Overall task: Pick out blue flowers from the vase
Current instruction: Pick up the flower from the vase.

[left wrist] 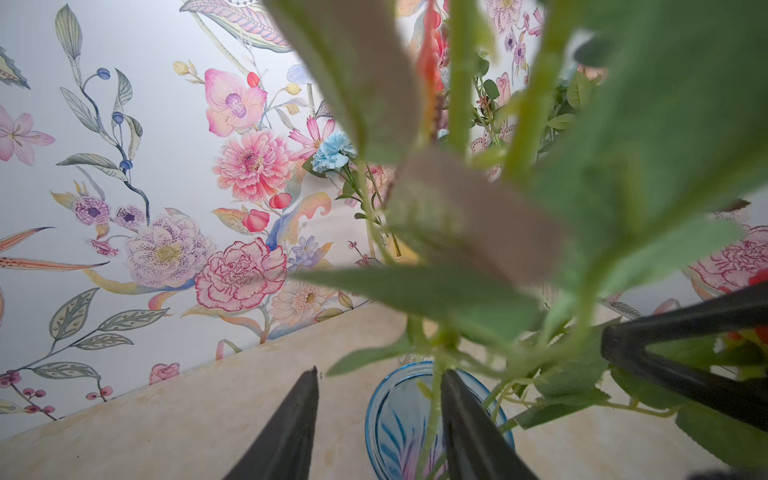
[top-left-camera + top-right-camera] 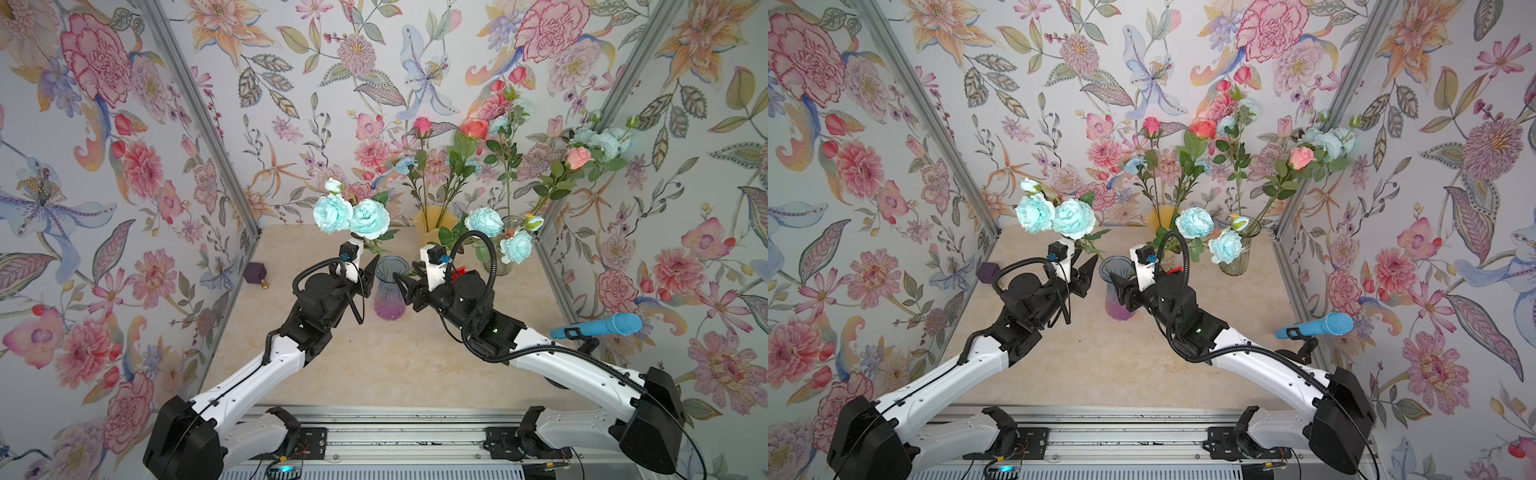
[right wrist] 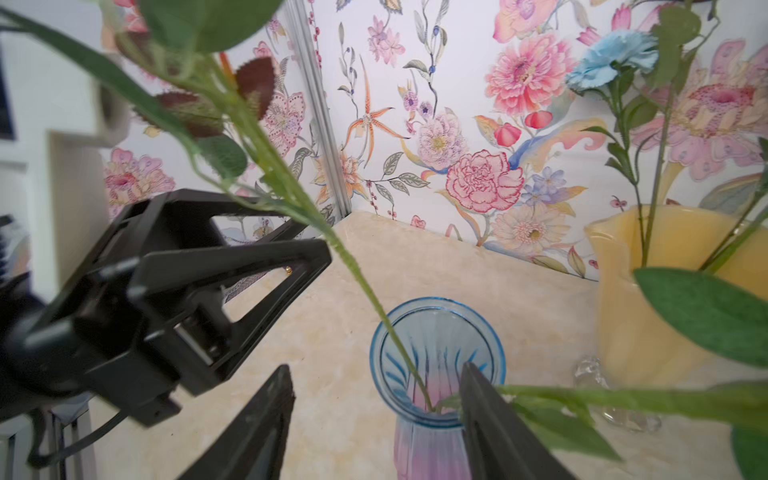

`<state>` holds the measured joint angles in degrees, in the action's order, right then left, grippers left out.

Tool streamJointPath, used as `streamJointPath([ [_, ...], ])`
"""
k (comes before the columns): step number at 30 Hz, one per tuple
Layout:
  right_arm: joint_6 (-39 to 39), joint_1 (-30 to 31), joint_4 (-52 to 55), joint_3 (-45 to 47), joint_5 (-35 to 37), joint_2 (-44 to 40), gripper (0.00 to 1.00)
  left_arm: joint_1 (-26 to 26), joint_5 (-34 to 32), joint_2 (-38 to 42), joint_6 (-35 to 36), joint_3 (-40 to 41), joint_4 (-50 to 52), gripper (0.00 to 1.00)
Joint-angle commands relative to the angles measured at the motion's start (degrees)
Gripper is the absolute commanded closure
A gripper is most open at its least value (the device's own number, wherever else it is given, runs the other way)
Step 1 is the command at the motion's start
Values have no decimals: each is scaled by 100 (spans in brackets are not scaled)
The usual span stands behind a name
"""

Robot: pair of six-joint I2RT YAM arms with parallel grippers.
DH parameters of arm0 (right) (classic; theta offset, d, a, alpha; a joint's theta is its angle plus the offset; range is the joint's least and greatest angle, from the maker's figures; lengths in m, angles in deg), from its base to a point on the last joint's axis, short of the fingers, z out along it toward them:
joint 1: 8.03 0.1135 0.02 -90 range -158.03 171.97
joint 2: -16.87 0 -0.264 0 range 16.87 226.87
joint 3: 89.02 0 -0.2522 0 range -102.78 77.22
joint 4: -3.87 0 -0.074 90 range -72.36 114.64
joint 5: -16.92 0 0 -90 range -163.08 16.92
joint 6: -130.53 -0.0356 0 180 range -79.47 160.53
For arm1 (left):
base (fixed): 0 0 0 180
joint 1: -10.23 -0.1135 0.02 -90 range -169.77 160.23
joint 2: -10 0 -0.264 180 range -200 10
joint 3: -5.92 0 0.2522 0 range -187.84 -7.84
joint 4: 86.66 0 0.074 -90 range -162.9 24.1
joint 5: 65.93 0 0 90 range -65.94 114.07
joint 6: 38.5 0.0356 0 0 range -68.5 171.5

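Blue flowers [image 2: 351, 216], a two-headed spray, stand with their stem dropped into the blue-and-purple vase [image 3: 436, 300]. That stem runs up past the left gripper [image 1: 380, 374], whose jaws stand roughly half apart. The stem lies against one finger but is not pinched, so nothing is held. To my eye the step is parting from this spray. It is best done by backing the fingers away level and gently, clear of the leaves, since the heavy heads lean out over a narrow vase that could tip. The right gripper [image 3: 376, 368] faces it across the vase mouth, jaws also wide and empty, one finger by the rim where a second spray [image 2: 484, 221] seems to enter. Farther back, a pale blue bloom [image 2: 405, 165] waits in the yellow vase [image 3: 623, 311].
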<state>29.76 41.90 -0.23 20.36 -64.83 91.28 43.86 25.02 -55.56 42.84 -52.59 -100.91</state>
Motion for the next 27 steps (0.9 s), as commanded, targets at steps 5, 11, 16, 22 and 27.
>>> streamJointPath([
  [5,203,-57,118,-938,-632,760,36,-67,91,264,-140,233,-300,45],
  [11,693,-62,611,-1523,-736,1248,39,-67,-107,591,-52,458,-370,43],
  [16,1050,-64,1082,-1742,-771,1439,39,-76,-226,878,32,668,-467,41],
  [22,1290,-62,1340,-1712,-952,1513,37,-94,-108,754,40,631,-472,40],
  [27,1415,-1,1314,-1770,-919,1606,36,-93,-13,709,10,590,-482,40],
])
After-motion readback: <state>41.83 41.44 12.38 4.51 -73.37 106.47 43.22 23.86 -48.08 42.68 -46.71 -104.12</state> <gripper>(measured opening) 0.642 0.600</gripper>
